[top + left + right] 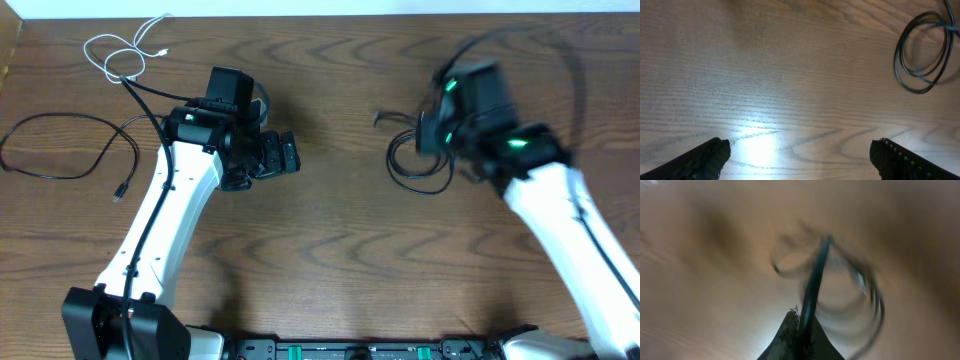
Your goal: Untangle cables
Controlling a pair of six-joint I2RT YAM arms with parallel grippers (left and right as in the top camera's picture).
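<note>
Inspecting the brown wood-grain table (340, 260), you will find the left gripper (288, 156) over bare wood near the middle. Its two black fingers (705, 159) are spread wide with nothing between them. The right gripper (432, 135) is blurred in both the overhead and its own wrist view. As far as the blur allows, its dark fingers (790, 340) are pressed together on a strand of the coiled thin black cable (412, 165). That strand runs down from them towards the loose loops lying on the right half of the table. Note that the same coil shows at the upper right of the left wrist view, well apart from the left fingers. At the far left corner lies a short thin white cable (120, 52) in small loops. Just nearer, along the left edge, a long thin black cable (70, 117) forms one wide loop and ends in a small plug.
</note>
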